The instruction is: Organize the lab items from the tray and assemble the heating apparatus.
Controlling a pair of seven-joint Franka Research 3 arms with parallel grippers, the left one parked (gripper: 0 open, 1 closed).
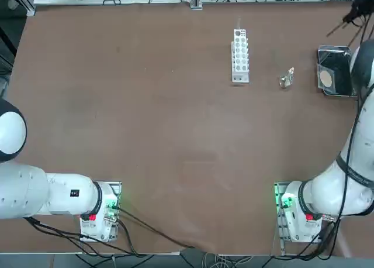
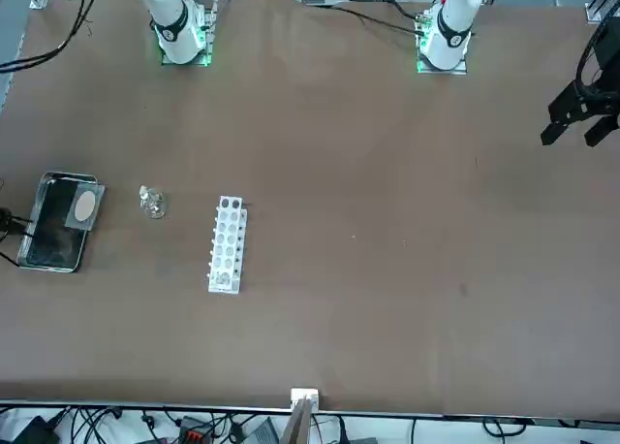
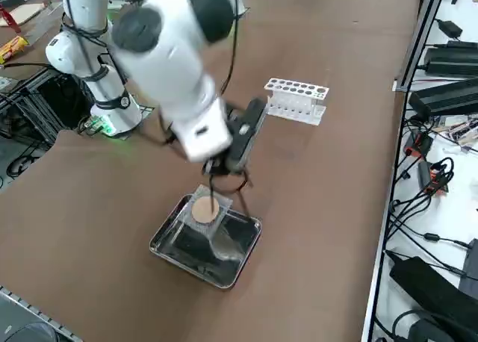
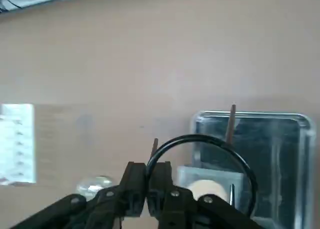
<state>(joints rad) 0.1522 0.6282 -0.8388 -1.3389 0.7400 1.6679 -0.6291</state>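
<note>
Now we see the right pincer (image 4: 147, 189) pinching the wire stand (image 4: 200, 154) by its ring, raised over the tray (image 3: 166, 246); the mesh (image 3: 205, 209) lies in the tray, the glass burner (image 1: 286, 79) beside it on the worktop (image 1: 146, 122), the white rack (image 1: 239, 57) beyond.

A matt brown desk (image 1: 146, 116) carries a shiny rectangular metal tray (image 3: 170, 245) with a dark reflective floor, a small clear glass burner (image 1: 286, 79), and a white matt plastic many-holed rack (image 1: 240, 57).
</note>
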